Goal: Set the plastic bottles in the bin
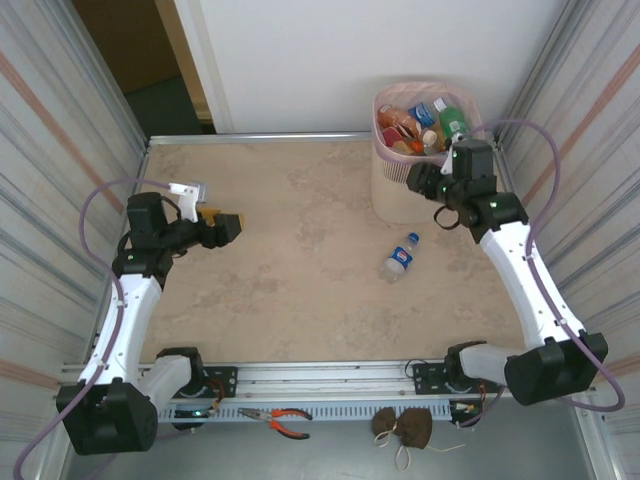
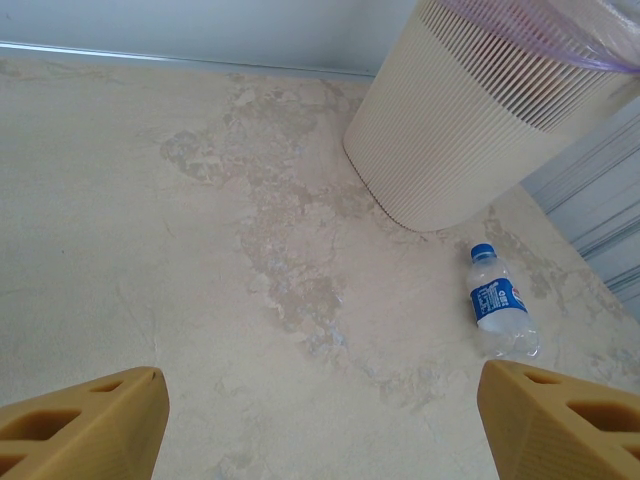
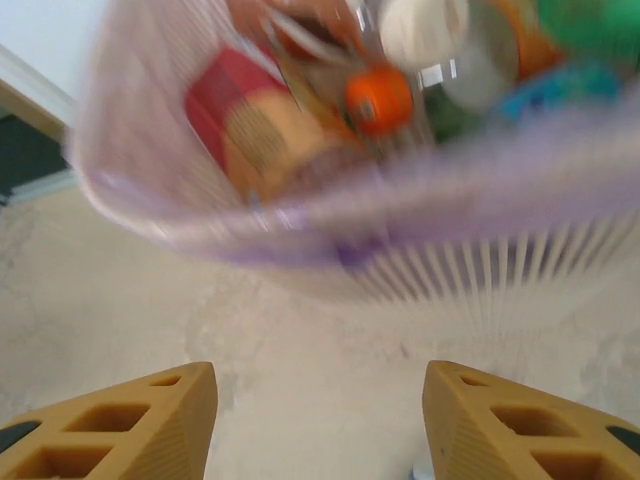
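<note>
Fingers of the left gripper (image 1: 232, 226) stand wide apart with nothing between them, hovering over the bare table (image 1: 280, 290). Ahead of it and off to its right, well apart, one clear bottle (image 2: 497, 303) with a blue cap and blue label lies on its side. Past the bottle, further ahead of that gripper, stands the bin (image 2: 470, 120).

The right gripper (image 3: 320, 425) is also released and empty. It hangs just beside the bin's wall with the pink bag (image 3: 300, 235) directly ahead of its fingertips. Beyond the rim the bottles in the bin (image 1: 425, 120) are heaped close to the top. The loose bottle lies back from this gripper, toward its own base.

Judging from this, one bottle is left to collect, and it looks troublesome. It is round, on its side and likely light, so a finger landing off-centre could send it rolling away. A pinch near the tapering neck could squirt it out.

The right gripper sits so close to the bag that a careless swing might snag the liner or shove the bin. With the heap so high, a bottle dropped near the rim could bounce back out.
</note>
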Motion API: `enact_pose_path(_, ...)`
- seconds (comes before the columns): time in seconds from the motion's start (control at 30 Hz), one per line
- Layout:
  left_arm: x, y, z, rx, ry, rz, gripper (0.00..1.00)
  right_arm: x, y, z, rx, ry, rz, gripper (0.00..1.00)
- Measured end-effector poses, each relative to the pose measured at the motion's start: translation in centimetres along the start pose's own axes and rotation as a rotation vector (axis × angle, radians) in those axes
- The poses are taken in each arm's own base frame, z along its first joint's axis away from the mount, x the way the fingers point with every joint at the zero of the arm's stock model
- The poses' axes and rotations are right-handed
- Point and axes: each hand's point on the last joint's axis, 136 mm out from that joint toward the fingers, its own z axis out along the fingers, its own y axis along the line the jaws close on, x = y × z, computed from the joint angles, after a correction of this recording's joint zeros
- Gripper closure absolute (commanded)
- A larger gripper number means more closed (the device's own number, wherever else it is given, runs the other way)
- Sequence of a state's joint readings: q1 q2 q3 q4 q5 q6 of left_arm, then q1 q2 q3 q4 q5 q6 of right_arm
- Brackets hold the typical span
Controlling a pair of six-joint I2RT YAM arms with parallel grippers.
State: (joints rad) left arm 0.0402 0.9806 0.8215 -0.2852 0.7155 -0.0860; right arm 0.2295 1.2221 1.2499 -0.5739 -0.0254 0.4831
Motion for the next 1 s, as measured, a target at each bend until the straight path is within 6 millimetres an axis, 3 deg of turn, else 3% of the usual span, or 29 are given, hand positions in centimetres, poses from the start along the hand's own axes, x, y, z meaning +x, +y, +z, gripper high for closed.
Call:
enact_pose_path(0.2, 0.0, -0.1, 0.0, 0.002, -0.002, 0.002, 0.19, 7.2, -2.3, 2.6, 0.089, 0.16, 0.105, 0.18)
enact_pose_path(0.4, -0.1, -0.3, -0.1, 0.011, -0.005, 0.005, 0.19, 11.7, -4.3, 4.0, 0.184, 0.226, 0.208, 0.07)
enact_pose_path(0.83, -0.1, -0.4, -0.1, 0.018, -0.005, 0.006, 0.19, 17.7, -7.4, 9.0, 0.359, 0.319, 0.39, 0.07)
enact_pose_path(1.0, -0.1, -0.4, -0.1, 0.019, -0.005, 0.006, 0.19, 19.5, -8.2, 10.5, 0.388, 0.346, 0.428, 0.13)
